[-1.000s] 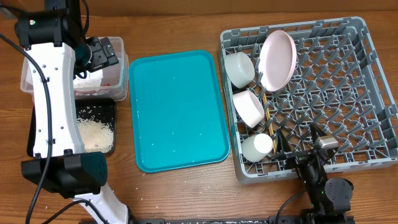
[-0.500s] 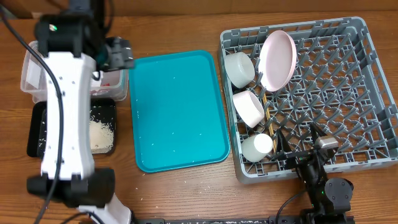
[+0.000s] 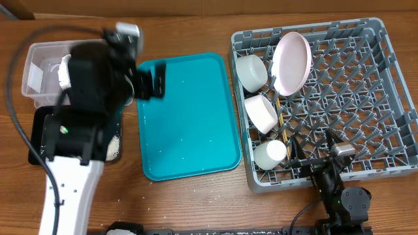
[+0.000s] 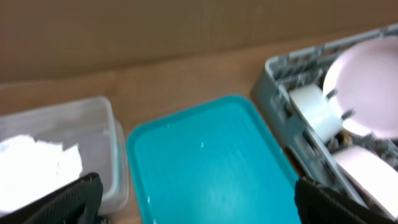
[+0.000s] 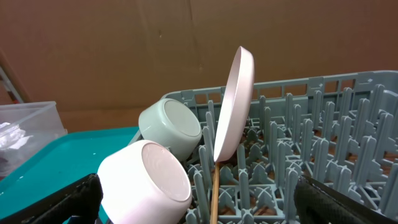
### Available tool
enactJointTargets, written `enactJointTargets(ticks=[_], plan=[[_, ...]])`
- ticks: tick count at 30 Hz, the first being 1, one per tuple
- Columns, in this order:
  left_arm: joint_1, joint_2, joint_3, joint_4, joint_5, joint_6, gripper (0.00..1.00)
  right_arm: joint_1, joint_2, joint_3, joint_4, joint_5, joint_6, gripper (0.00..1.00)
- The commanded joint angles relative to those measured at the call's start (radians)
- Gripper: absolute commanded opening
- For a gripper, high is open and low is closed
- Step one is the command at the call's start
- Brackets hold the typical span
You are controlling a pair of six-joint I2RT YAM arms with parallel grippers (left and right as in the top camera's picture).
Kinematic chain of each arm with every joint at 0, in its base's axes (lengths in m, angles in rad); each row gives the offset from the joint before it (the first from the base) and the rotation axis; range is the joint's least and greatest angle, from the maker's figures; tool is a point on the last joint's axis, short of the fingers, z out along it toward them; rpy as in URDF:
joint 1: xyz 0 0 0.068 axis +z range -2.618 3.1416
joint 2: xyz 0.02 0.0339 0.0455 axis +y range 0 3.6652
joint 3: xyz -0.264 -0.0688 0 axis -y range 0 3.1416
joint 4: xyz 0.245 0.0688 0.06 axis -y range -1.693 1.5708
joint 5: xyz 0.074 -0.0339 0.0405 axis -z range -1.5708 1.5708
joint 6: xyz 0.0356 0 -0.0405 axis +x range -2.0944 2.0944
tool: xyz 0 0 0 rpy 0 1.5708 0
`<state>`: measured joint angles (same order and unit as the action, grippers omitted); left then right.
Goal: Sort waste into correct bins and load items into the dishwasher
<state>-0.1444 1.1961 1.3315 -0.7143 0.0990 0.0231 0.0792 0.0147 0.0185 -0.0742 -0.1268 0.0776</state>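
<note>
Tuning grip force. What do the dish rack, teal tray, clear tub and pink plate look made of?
Dish rack: grey moulded plastic, matte; lattice walls and pegs look like one piece.
Teal tray: plastic, smooth with a slight sheen and a raised rim.
Clear tub: thin translucent plastic.
Pink plate: smooth, soft sheen, thick rounded rim; melamine or glazed ceramic, can't tell which.

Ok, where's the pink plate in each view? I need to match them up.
Overhead: pink plate stands on edge in the grey rack's upper-left part.
Left wrist: right edge, partly cut off.
Right wrist: centre, seen edge-on.
Shared landmark: teal tray, left of the rack in all three.
</note>
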Motion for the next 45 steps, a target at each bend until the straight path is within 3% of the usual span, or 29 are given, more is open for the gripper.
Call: enactJointTargets(ticks=[1, 9, 20, 26, 45], plan=[[0.001, -0.179, -0.269, 0.148, 0.032, 0.034, 1.00, -0.001, -0.012, -0.011, 0.006, -0.006, 0.000, 1.00], [0.086, -0.625, -0.827, 0.465, 0.033, -0.051, 1.00, -0.001, -0.012, -0.011, 0.006, -0.006, 0.000, 1.00], [0.094, -1.082, -1.242, 0.665, 0.032, 0.017, 1.00, -0.001, -0.012, -0.011, 0.006, -0.006, 0.000, 1.00], [0.094, -1.192, -1.327, 0.648, 0.032, 0.109, 1.00, -0.001, -0.012, -0.011, 0.006, -0.006, 0.000, 1.00], [0.094, -1.192, -1.327, 0.649, 0.032, 0.111, 1.00, -0.001, -0.012, -0.011, 0.006, -0.006, 0.000, 1.00]])
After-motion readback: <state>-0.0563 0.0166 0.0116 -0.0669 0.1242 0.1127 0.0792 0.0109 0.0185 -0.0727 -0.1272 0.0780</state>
